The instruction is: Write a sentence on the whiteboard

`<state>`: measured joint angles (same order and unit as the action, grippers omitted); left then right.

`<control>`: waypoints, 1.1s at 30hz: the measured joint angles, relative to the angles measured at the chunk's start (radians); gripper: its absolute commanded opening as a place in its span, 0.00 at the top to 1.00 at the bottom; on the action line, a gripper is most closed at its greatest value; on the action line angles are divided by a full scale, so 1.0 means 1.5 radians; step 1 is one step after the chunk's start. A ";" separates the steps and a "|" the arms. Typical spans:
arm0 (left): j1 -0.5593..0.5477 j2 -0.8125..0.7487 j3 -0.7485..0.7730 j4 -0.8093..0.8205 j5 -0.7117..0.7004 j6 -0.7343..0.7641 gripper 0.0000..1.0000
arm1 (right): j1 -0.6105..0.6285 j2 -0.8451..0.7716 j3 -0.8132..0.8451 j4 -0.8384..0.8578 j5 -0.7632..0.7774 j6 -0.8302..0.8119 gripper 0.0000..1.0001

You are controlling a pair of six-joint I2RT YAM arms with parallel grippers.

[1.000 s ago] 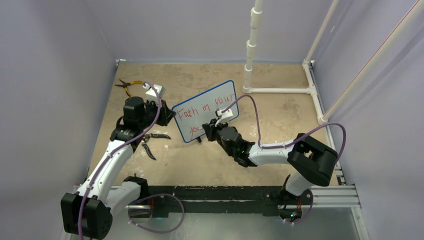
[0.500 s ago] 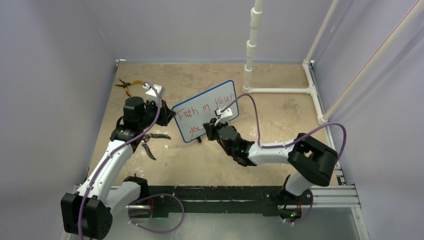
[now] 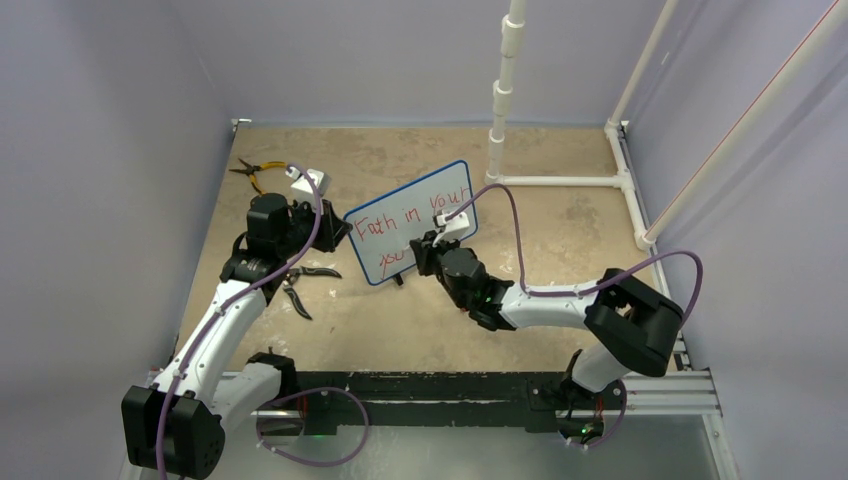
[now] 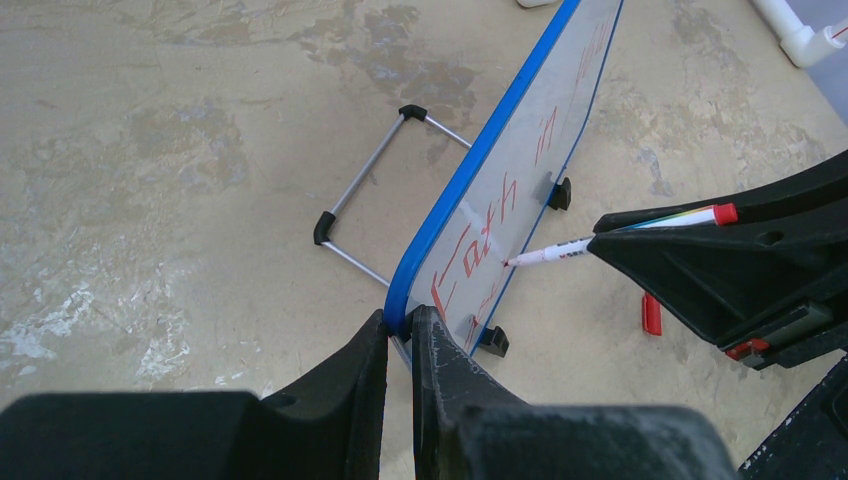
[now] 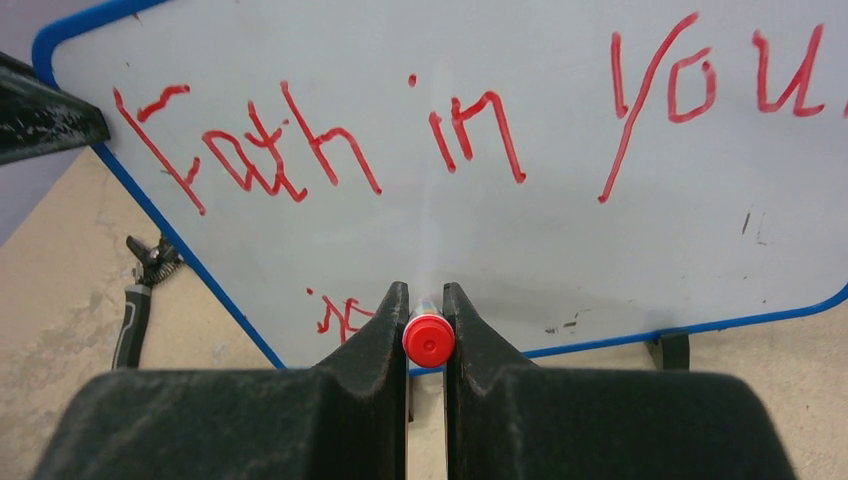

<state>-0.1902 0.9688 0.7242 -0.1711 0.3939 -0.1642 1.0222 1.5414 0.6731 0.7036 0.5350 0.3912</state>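
While the left pincer [image 4: 400, 320] clamps the blue frame at the left end of the whiteboard [image 3: 410, 222], the board stands upright on its small black feet around the middle of the bench, turned so that this end sits closer to the near edge. The right pincer [image 5: 427, 300] is closed tight on a red marker [image 4: 600, 235], whose tip touches the writing face low down, near the clamped end. The sentence [image 3: 405, 218] is unfinished: a first line reading roughly "Fath in you…" runs across the board, and only a few red strokes of a second line sit near the lower left corner.

My main worry is the hold on the frame. It is a thin pinch on one end only, so a firm push from the marker could swing the far end back or tip the board on its wire stand [image 4: 370, 215]. The second line starts very low, so letters may crowd the bottom frame or run off it. Too light a touch would leave broken strokes. A red cap [image 4: 651, 313] lies on the bench by the board's feet, and black-handled pliers [image 3: 300, 285] lie toward the left edge; a low sweep of either arm could knock them.
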 measured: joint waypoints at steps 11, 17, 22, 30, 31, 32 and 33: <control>0.000 0.000 0.000 0.000 0.000 0.000 1.00 | -0.005 -0.011 0.007 0.005 0.004 -0.003 1.00; 0.000 0.000 0.000 0.000 0.000 0.000 1.00 | -0.005 -0.011 0.007 0.005 0.004 0.001 1.00; 0.000 0.000 0.000 0.000 0.000 0.000 1.00 | -0.005 -0.011 0.005 0.005 0.005 0.008 1.00; 0.000 0.000 0.000 0.000 0.000 0.000 1.00 | -0.005 -0.010 -0.001 0.004 0.005 0.019 1.00; 0.000 0.000 0.000 0.000 0.000 0.000 1.00 | -0.005 -0.010 -0.003 0.004 0.005 0.020 1.00; 0.000 0.000 0.000 0.000 0.000 0.000 1.00 | -0.005 -0.010 -0.006 0.003 0.005 0.020 1.00; 0.000 0.000 0.000 0.000 0.000 0.000 1.00 | -0.005 -0.010 -0.008 0.001 0.006 0.020 1.00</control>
<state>-0.1902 0.9688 0.7242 -0.1715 0.3939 -0.1642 1.0142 1.5257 0.6617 0.7052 0.5434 0.4210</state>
